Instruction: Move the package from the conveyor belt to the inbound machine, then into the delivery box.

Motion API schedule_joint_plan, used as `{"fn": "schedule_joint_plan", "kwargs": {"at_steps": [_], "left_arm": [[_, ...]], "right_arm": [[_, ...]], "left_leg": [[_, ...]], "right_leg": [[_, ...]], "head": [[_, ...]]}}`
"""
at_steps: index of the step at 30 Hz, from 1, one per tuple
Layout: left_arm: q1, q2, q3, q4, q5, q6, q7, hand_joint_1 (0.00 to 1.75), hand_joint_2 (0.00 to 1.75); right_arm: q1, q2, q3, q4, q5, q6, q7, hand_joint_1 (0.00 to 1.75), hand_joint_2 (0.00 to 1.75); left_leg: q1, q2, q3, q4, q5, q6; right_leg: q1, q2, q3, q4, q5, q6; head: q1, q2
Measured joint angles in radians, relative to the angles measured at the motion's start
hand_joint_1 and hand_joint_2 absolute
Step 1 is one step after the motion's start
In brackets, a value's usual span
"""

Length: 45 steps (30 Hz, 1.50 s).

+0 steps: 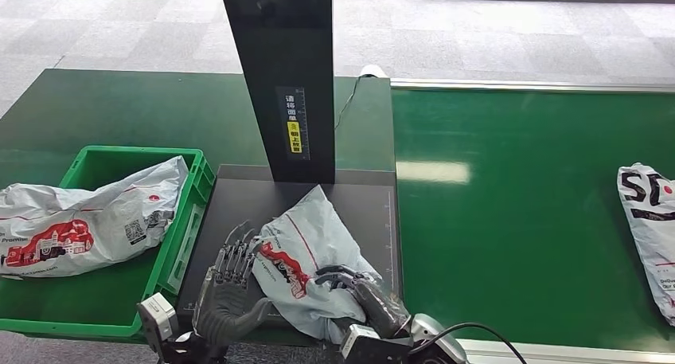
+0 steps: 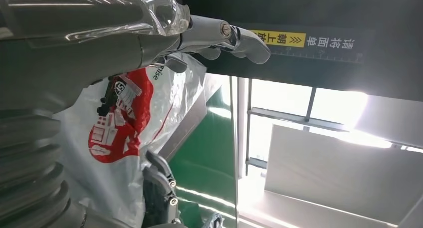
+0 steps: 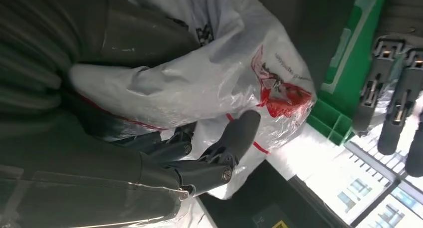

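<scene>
A grey plastic mailer package (image 1: 306,244) with red print lies crumpled on the black platform (image 1: 239,193) of the inbound machine, at the foot of its black post (image 1: 282,61). My right hand (image 1: 358,288) grips the package's near right edge. In the right wrist view its fingers (image 3: 219,148) curl around the bag (image 3: 199,78). My left hand (image 1: 227,280) is open with fingers straight, right beside the package's left side; I cannot tell whether it touches. In the left wrist view its fingers (image 2: 219,36) reach past the package (image 2: 124,118).
The green delivery box (image 1: 187,221) stands left of the platform with another printed package (image 1: 87,217) inside. The green conveyor belt (image 1: 517,205) runs to the right, and a further white package (image 1: 649,228) lies at its right edge.
</scene>
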Motion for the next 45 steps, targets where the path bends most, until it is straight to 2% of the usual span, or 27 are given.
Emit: {"fn": "schedule_joint_plan", "kwargs": {"at_steps": [3,6,12,18,22,27,30,36,41,45], "left_arm": [[0.003,0.0,0.001,0.0,-0.003,0.001,0.0,0.0,1.75],[0.003,-0.004,0.002,0.0,-0.003,0.0,0.004,0.0,1.75],[0.0,-0.013,-0.001,0.004,-0.005,-0.01,0.013,0.0,1.75],[-0.001,-0.014,-0.012,0.014,-0.031,-0.003,0.009,0.0,1.75],[-0.002,-0.01,-0.035,0.013,-0.19,0.101,-0.05,0.0,1.75],[-0.021,0.006,-0.109,0.009,-0.535,0.273,-0.061,0.0,1.75],[-0.056,0.023,-0.166,0.032,-0.693,0.321,-0.003,0.0,1.75],[-0.13,0.066,-0.258,0.14,-0.882,0.27,0.181,0.0,1.75],[-0.179,0.071,-0.289,0.238,-0.953,0.221,0.325,0.0,1.75],[-0.231,0.06,-0.292,0.292,-0.973,0.203,0.375,0.0,1.75]], "right_arm": [[-0.002,0.004,-0.002,0.006,0.019,-0.083,-0.008,0.0,1.75],[-0.002,0.014,-0.017,-0.002,-0.044,-0.134,-0.044,0.0,1.75],[0.005,0.031,-0.075,-0.02,-0.202,-0.148,-0.029,0.0,1.75],[0.024,0.035,-0.113,-0.028,-0.246,-0.159,-0.026,0.0,1.75],[0.039,0.04,-0.14,-0.041,-0.306,-0.175,-0.036,0.0,1.75],[0.045,0.039,-0.176,-0.06,-0.391,-0.176,-0.053,0.0,1.75],[0.045,0.036,-0.188,-0.068,-0.403,-0.175,-0.054,0.0,1.75],[0.045,0.037,-0.189,-0.074,-0.392,-0.177,-0.045,0.0,1.75],[0.051,0.044,-0.189,-0.092,-0.354,-0.182,-0.015,0.0,1.75],[0.058,0.056,-0.189,-0.105,-0.327,-0.183,0.002,0.0,1.75]], "left_leg": [[0.0,0.0,0.0,0.0,0.0,0.0],[0.0,0.0,0.0,0.0,0.0,0.0],[0.0,0.0,0.001,0.0,0.0,0.0],[0.0,0.0,0.001,0.0,0.0,0.0],[0.0,0.0,0.001,0.0,0.0,0.0],[0.0,0.0,0.001,0.0,0.0,0.0],[0.0,0.0,0.001,0.0,0.0,0.0],[0.0,0.0,0.001,0.0,0.0,0.0],[0.0,0.0,0.001,0.0,0.0,0.0],[0.0,0.0,0.004,0.0,0.0,0.0]], "right_leg": [[0.0,0.0,0.0,0.0,0.0,0.0],[0.0,0.0,0.0,0.0,0.0,0.0],[0.0,0.0,0.0,0.0,0.0,0.0],[0.0,0.0,0.0,0.0,0.0,0.0],[0.0,0.0,0.0,0.0,0.0,0.0],[0.0,0.0,0.0,0.0,0.0,0.0],[0.0,0.0,0.001,0.0,0.0,0.0],[0.0,0.0,0.0,0.0,0.0,0.0],[0.0,0.0,0.001,0.0,0.0,0.0],[0.0,0.0,0.005,0.0,0.0,0.0]], "head": [[0.0,0.0],[0.0,0.0],[0.0,0.0],[0.0,0.0],[0.0,0.0],[0.0,0.0],[0.0,0.0],[0.0,0.0],[0.0,0.0],[0.0,0.0]]}}
